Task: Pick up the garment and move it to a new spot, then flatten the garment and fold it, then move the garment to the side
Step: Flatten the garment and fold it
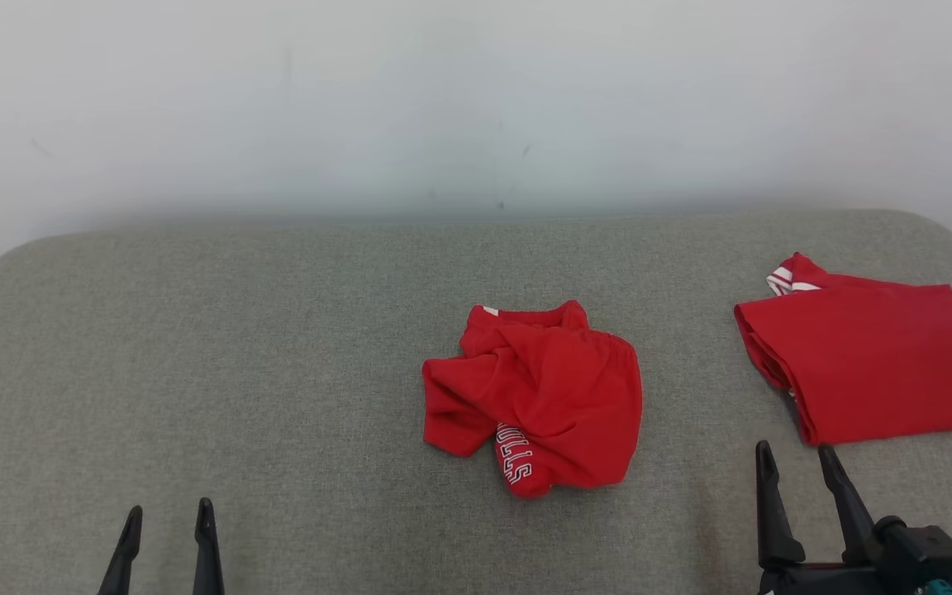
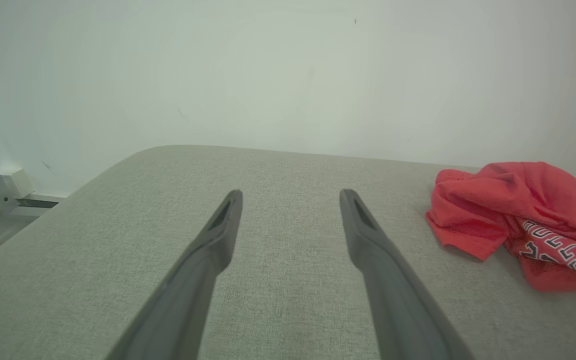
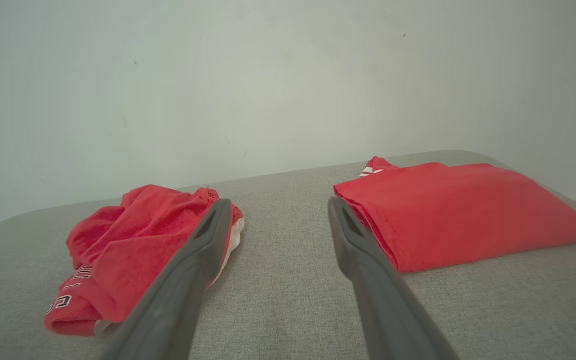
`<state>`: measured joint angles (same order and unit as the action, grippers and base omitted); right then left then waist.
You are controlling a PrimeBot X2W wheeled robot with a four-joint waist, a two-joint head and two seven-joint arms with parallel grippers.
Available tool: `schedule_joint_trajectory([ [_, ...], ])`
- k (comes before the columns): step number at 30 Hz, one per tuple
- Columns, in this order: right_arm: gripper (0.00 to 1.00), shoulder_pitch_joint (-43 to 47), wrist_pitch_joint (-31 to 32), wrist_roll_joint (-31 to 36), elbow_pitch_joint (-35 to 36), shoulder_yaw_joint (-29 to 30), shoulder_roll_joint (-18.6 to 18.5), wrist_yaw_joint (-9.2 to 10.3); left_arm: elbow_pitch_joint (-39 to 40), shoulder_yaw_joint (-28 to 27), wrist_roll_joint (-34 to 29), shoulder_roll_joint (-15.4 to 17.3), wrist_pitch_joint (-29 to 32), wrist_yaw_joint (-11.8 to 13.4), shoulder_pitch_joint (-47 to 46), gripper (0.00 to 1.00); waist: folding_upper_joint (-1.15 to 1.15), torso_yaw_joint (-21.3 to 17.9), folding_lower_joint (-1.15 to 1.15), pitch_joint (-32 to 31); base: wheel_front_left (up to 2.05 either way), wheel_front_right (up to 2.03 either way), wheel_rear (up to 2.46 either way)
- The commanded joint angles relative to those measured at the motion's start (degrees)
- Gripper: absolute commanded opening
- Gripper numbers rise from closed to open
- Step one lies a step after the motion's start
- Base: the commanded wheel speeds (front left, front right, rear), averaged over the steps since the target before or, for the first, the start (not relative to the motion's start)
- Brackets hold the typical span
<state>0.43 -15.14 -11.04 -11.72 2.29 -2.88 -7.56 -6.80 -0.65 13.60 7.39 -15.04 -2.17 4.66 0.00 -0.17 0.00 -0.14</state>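
Your grey bench (image 1: 278,347) carries a crumpled red garment (image 1: 538,397) and, to its right, a folded red shirt (image 1: 873,364); left gripper (image 1: 170,506) and right gripper (image 1: 794,446) stand open, empty.

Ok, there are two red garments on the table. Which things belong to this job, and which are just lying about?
In the job:
- crumpled red garment, in the middle of the grey table
- left gripper and right gripper, both open and empty

Lying about:
- folded red garment on the robot's right, probably already finished
- white wall behind
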Motion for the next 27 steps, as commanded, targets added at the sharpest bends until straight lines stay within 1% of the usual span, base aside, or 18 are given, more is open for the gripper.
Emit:
schedule_joint_trajectory([
  [1,1.0,0.9,0.0,-0.1,0.0,-0.2,0.0,0.12,-0.3,-0.5,-0.8,-0.2,-0.1,-0.5,0.5,1.0,0.0,0.0,0.0,0.0,0.0,0.0,0.0],
  [6,1.0,1.1,0.0,0.1,-0.9,-0.9,0.0,0.12,-1.2,-2.3,-2.0,-1.7,-0.1,-1.8,0.5,1.0,0.0,0.2,0.0,0.0,0.0,0.0,0.0],
  [13,1.0,1.5,0.0,0.1,-1.3,-1.4,0.0,0.12,-2.5,-2.9,-4.1,-2.8,-0.1,-3.2,-0.5,1.0,0.0,0.2,0.0,-0.1,0.0,0.0,0.0],
  [27,1.0,0.7,0.0,0.5,-1.6,-1.5,0.0,0.12,-3.6,-3.8,-6.6,-3.7,-0.1,-4.2,-1.5,1.0,0.0,0.0,0.0,0.0,0.0,0.0,0.0],
])
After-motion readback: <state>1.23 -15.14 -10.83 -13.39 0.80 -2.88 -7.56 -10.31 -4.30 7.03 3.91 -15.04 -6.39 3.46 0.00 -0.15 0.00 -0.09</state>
